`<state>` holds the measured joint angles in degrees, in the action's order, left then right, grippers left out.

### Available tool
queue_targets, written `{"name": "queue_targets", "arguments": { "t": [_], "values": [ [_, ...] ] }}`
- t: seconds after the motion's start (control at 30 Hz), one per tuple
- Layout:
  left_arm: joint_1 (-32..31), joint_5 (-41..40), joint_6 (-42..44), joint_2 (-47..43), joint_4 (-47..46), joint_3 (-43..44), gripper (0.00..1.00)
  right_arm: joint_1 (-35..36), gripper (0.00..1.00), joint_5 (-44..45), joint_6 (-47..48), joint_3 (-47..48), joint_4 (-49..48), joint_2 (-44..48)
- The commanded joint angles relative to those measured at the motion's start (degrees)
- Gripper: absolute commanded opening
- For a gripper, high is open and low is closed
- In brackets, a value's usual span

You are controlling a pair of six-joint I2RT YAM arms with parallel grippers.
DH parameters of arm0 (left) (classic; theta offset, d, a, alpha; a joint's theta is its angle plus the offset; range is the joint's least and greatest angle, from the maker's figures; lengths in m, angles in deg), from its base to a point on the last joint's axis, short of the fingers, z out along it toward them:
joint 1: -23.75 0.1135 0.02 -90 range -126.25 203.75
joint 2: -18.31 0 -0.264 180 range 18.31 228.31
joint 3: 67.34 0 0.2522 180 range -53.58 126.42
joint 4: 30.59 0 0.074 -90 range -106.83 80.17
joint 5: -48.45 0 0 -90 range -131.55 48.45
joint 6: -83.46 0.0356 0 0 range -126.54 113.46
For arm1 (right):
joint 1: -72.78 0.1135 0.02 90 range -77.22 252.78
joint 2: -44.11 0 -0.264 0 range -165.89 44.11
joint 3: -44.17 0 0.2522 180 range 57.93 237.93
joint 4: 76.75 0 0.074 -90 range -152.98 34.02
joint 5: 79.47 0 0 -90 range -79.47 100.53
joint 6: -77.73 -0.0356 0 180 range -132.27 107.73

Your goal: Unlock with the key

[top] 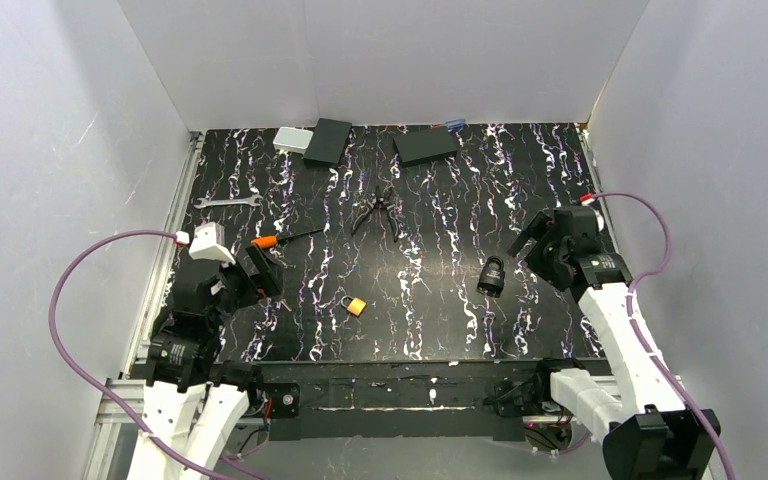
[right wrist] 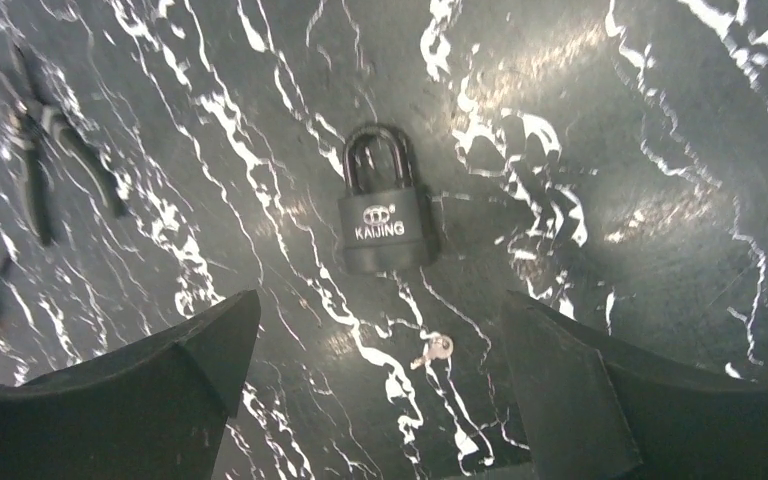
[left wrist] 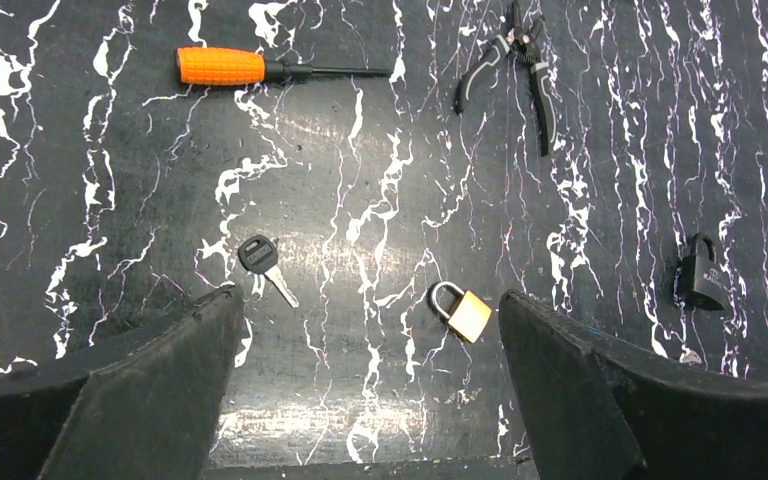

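Note:
A small brass padlock [top: 356, 305] lies shut on the black marbled table [top: 440, 200], near the front middle; in the left wrist view [left wrist: 463, 312] it sits just inside my right finger. A black-headed key [left wrist: 263, 262] lies by my left finger. A black KAIJING padlock [right wrist: 385, 218] lies ahead of my right gripper [right wrist: 382, 300], with a small silver key [right wrist: 434, 350] between the fingers; it also shows in the top view [top: 491, 277]. My left gripper [left wrist: 368, 300] and right gripper are both open, empty and above the table.
An orange-handled screwdriver [top: 280, 240] and black pliers [top: 375, 212] lie mid-table, a wrench at the left edge. Two black boxes [top: 328, 140] [top: 426, 146] and a grey box [top: 292, 139] stand at the back edge. White walls enclose three sides.

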<state>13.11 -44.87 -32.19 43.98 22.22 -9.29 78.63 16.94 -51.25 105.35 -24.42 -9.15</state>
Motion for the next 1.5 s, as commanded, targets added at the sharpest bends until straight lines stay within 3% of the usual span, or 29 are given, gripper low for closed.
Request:
{"name": "queue_targets", "arguments": {
  "t": [0.0, 0.13, 0.23, 0.4, 0.6, 0.8, 0.9, 1.03, 1.23, 1.47],
  "values": [
    [-0.2, 1.7, 0.9, 2.3, -0.1, 0.0, 0.98, 8.1, 0.98, 3.2, -5.0, -1.5, 1.1, 0.5],
    [-0.2, 0.2, -0.1, 2.7, 0.5, 0.1, 0.98, 18.4, 0.98, 6.6, -10.0, -0.7, -1.4, -2.6],
    [-0.2, 0.1, -0.3, 2.6, -0.1, -0.3, 0.98, 22.0, 0.98, 10.1, -10.5, -1.6, -3.1, -4.7],
    [-0.1, 10.1, 1.5, 6.8, 0.7, 0.2, 0.98, 26.8, 0.98, 10.9, -8.9, -1.6, -5.3, -8.6],
    [-0.2, 11.5, -7.1, 10.0, -0.5, -1.7, 0.98, 38.5, 0.98, 12.1, -9.9, 3.2, -9.7, -10.5],
    [-0.2, 4.5, -12.2, 14.0, -0.3, -4.3, 0.98, 39.6, 0.98, 4.6, -21.3, 11.6, -8.0, -15.0],
    [-0.2, 1.4, -13.7, 15.5, -0.7, -5.8, 0.98, 40.7, 0.98, 4.0, -30.6, 19.6, 0.7, -18.1],
    [-0.3, -3.5, -17.2, 18.3, -0.3, -7.8, 0.98, 42.1, 0.98, 4.3, -35.5, 30.9, 10.4, -21.8],
    [-0.3, -9.7, -21.4, 28.4, -1.7, -7.5, 0.97, 42.2, 0.98, -1.6, -38.3, 32.5, 7.0, -21.1],
    [-0.3, -12.3, -21.2, 37.8, -4.2, -5.8, 0.89, 42.2, 0.98, -0.8, -38.3, 35.9, 6.2, -19.6]
  ]
}}
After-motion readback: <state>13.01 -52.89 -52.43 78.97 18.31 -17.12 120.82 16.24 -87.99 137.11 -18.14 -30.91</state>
